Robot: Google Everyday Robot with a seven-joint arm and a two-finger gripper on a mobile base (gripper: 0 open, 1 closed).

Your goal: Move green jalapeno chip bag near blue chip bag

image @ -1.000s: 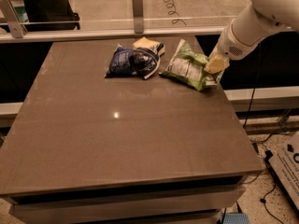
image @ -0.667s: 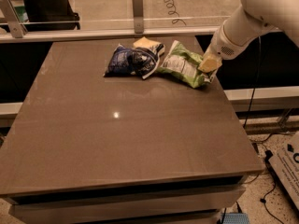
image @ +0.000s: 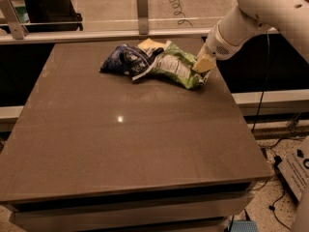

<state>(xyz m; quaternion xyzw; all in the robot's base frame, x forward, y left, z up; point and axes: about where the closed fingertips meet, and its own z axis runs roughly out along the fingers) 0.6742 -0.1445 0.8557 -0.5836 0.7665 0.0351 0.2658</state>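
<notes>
End effector [image: 203, 65] at green bag [image: 175, 69] — arm [image: 270, 8] cropped top-right.

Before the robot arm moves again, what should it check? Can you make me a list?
1. Is the green jalapeno chip bag near the blue chip bag? Ok, their edges touch.
2. Is the gripper at the green bag's right end? Ok.
3. Does the gripper have hold of the green bag? Ok.
4. Do both bags lie fully on the table? Ok, though the green bag is close to the right edge.
5. Is the small yellow packet out of the way? Ok, it lies behind the bags, near the far edge.
</notes>
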